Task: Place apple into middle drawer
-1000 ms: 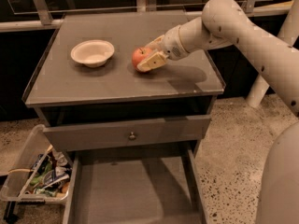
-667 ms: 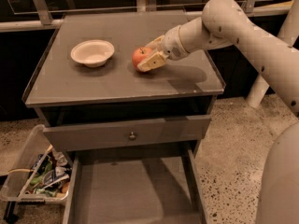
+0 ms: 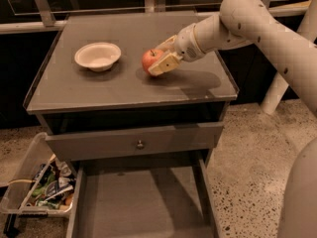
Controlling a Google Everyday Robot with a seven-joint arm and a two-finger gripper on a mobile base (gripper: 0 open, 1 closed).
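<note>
The red apple [image 3: 150,60] sits on the grey cabinet top [image 3: 124,88], right of the white bowl [image 3: 97,56]. My gripper [image 3: 159,56] reaches in from the right and its cream fingers [image 3: 165,63] stand on either side of the apple, closed around it. The apple seems to rest on or just above the top. The middle drawer [image 3: 141,202] is pulled out wide below, its flat grey floor bare. Above it is the shut grey drawer front with a small round knob [image 3: 140,144].
A clear plastic bin [image 3: 37,187] with several snack packets stands on the floor at the lower left, next to the open drawer. A railing runs behind the cabinet. The speckled floor lies to the right, and my arm's lower body fills the right edge.
</note>
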